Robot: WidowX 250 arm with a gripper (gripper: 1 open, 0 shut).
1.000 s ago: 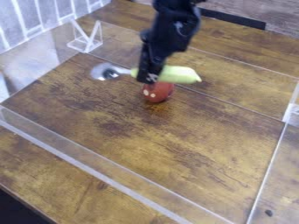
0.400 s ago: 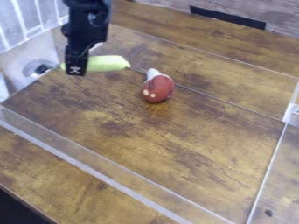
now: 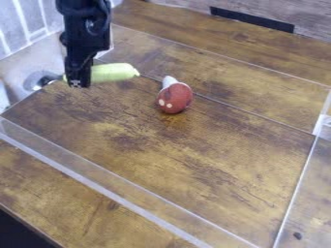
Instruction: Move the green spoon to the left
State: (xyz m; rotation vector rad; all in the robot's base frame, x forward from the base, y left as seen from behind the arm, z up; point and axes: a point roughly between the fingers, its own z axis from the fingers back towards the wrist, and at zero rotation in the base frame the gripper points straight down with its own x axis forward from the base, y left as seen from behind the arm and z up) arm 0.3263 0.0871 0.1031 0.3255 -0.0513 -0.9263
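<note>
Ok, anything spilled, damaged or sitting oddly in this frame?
Nothing stands out. The gripper is closed on the green spoon near the table's left side, and the reddish-brown rounded object lies apart to the right. No spill or damage shows.

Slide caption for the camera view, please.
Gripper shut on the green spoon near the table's left edge, reddish-brown object alongside.

We see a dark wooden table [image 3: 195,145] of wide planks — clear acrylic walls [image 3: 116,199] fence its middle, and pale slats [image 3: 26,24] stand beyond the table's far-left corner.
</note>
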